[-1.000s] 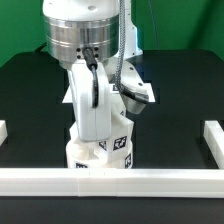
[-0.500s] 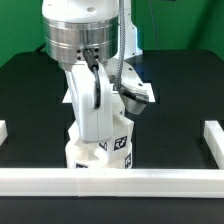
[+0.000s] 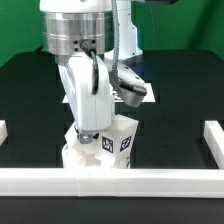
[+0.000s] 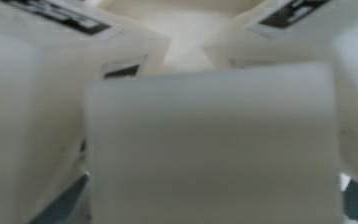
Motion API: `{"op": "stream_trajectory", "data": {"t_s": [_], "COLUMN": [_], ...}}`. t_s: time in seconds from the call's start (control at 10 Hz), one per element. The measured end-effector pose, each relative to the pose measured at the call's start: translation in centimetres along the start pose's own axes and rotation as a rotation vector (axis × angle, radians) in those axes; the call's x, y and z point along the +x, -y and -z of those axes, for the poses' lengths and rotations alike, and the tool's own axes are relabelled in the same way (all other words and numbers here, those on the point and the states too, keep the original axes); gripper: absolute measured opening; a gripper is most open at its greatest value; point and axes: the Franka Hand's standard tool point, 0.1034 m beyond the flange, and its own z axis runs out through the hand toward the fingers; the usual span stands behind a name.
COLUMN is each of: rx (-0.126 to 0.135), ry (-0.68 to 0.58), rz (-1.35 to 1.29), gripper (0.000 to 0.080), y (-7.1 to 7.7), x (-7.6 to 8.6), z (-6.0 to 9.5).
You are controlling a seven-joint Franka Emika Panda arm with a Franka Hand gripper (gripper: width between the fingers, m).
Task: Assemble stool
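My gripper [image 3: 98,128] stands low over the stool's round white seat [image 3: 84,157], which lies against the front rail. It is shut on a short blocky white leg [image 3: 121,136] with black-and-white tags. The leg's foot is at the seat's top. The near fingertip shows just below the hand, against the leg. In the wrist view the held leg [image 4: 211,140] is a blurred white block that fills most of the picture, with other tagged white parts [image 4: 30,90] behind it.
A long white rail [image 3: 110,181] runs along the front edge, with short rails at the exterior view's right [image 3: 214,136] and left [image 3: 3,128]. The marker board [image 3: 143,95] lies behind the arm on the black table.
The jaws closed a little further on the leg. The hand has turned and shifted slightly to the exterior view's left.
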Motion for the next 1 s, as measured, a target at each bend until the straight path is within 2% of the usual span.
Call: {"op": "stream_trajectory", "data": {"t_s": [0.1,0.7,1.0], "rx": [0.027,0.034,0.061], "ry": [-0.006,-0.01,0.006], "rz": [-0.003,0.006,0.04], "gripper": [0.0338,0.0338,0.0338], "y": [0.0,0.0,-0.1], "x": [-0.1,-0.1,0.0], "z": [0.0,0.1,1.6]}}
